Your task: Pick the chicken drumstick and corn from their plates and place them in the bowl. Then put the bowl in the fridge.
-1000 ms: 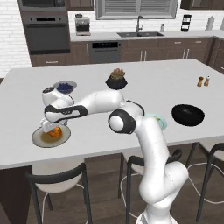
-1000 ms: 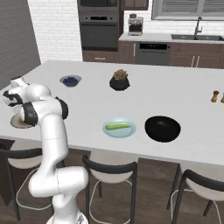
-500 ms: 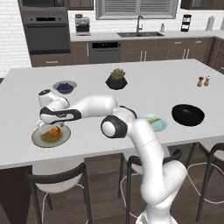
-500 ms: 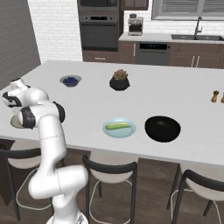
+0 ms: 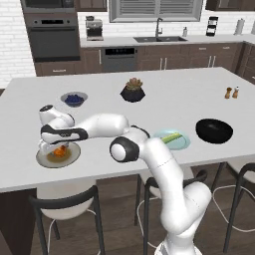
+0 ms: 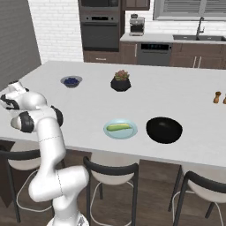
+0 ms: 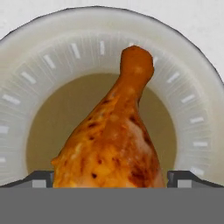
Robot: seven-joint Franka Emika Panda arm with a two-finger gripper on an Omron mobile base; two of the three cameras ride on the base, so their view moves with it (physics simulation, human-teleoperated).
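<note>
Two dark fingertips (image 7: 41,178) stand wide apart and hold nothing, one on each side of the fat end of the glossy orange-brown chicken drumstick (image 7: 114,138). Its long axis runs away from the open gripper (image 5: 56,148), thin end farthest, so the jaws would close across its width. The drumstick lies on the round grey-rimmed plate (image 5: 46,160) with a brownish centre, near the left end of the white island counter (image 5: 169,102). The wide black bowl (image 5: 214,130) sits well apart to the right.

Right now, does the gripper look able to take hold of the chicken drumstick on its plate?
Probably yes. The gripper is open just above the chicken drumstick, one fingertip on each side of its thick end. Nothing else lies on the grey-rimmed plate to block it.
</note>
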